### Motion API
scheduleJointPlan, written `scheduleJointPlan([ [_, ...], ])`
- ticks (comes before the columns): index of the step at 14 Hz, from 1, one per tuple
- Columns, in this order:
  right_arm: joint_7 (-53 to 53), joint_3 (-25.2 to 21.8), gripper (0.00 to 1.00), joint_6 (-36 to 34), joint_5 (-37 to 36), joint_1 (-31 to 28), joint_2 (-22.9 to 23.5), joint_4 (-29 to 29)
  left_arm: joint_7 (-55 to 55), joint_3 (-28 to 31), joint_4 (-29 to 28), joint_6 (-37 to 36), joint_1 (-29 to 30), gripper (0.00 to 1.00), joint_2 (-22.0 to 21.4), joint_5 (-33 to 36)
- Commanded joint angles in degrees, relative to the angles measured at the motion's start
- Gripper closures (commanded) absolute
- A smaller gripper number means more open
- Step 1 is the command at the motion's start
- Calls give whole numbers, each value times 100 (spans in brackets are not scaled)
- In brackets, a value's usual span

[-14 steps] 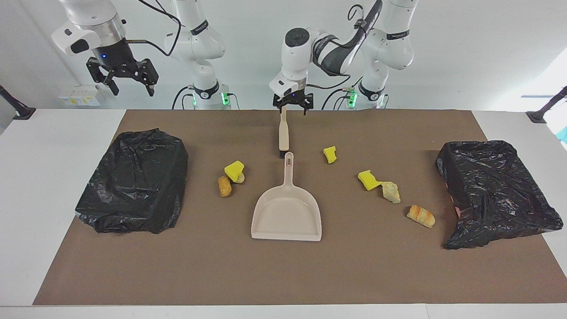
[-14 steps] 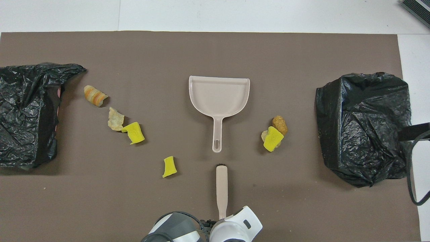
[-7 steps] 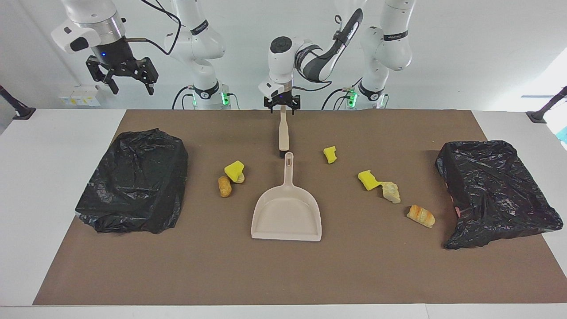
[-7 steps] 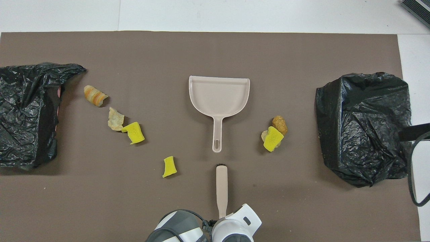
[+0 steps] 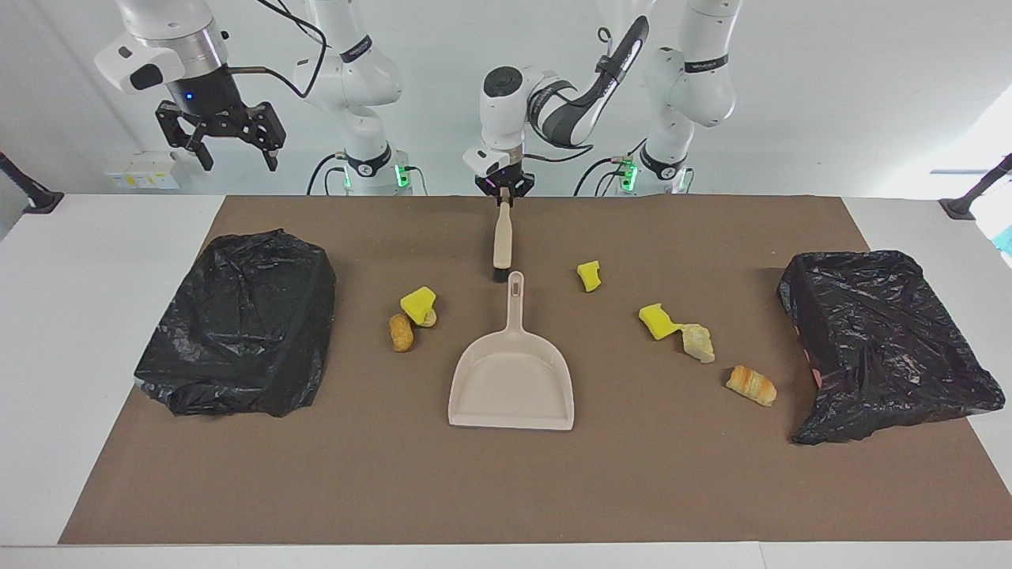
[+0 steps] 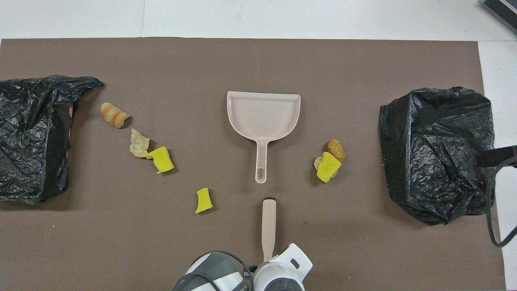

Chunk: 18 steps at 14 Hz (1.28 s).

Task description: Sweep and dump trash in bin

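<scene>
1. Yellow sponge bits and tan lumps, the trash, lie in two groups on the brown mat, one on each side of the dustpan (image 5: pixel 512 387).
2. Toward the right arm's end we see a yellow chunk (image 5: pixel 417 303) touching a pale scrap, with a brown lump (image 5: pixel 401 333) just beside it, a little farther from the robots.
3. Toward the left arm's end a small sponge bit (image 5: pixel 588 276) sits alone, nearer the robots. A second yellow piece (image 5: pixel 657 321), a pale scrap (image 5: pixel 699 343) and a striped roll (image 5: pixel 751 385) trail away toward that end's bin (image 5: pixel 885 340).
4. Between the groups the brush (image 5: pixel 502 241) lies with its long axis pointing straight away from the robots, bristle end almost meeting the dustpan handle.
5. Our left claw (image 5: pixel 503 192) is pressed together on the brush's handle short of its tip, toward the end nearest the robots.
6. We judge that the coming sweep turns on this: all the trash lies farther out than the claw and off to either side of the brush's line, so the brush must swing sideways.
7. Our right claw (image 5: pixel 221 138) hangs spread, high over the counter's edge near the other bin (image 5: pixel 241 320), and waits.
</scene>
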Motion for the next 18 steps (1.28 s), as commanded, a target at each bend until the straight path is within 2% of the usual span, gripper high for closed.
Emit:
scheduleJointPlan([
  [1, 69, 30, 0, 129, 115, -74, -134, -192, -14, 46, 180, -555, 303, 100, -173, -94],
  [5, 1009, 47, 0, 129, 220, -22, -47, -104, -75, 107, 506, -1180, 725, 100, -235, 185],
  [7, 1045, 56, 0, 138, 230, -22, -29, -86, -111, 107, 682, -1443, 1110, 100, -235, 450],
  [10, 1045, 100, 0, 129, 230, 5, 225, 265, -14, 107, 1042, -1857, 1638, 100, -253, 802],
  [14, 1404, 267, 0, 304, 440, 57, 383, 195, 775, 116, 1332, -2069, 2534, 100, -261, 960],
  [18, 1608, 320, 0, 1032, 476, 592, 743, -190, 1741, 116, 1526, -1964, 3544, 100, -156, 1198],
])
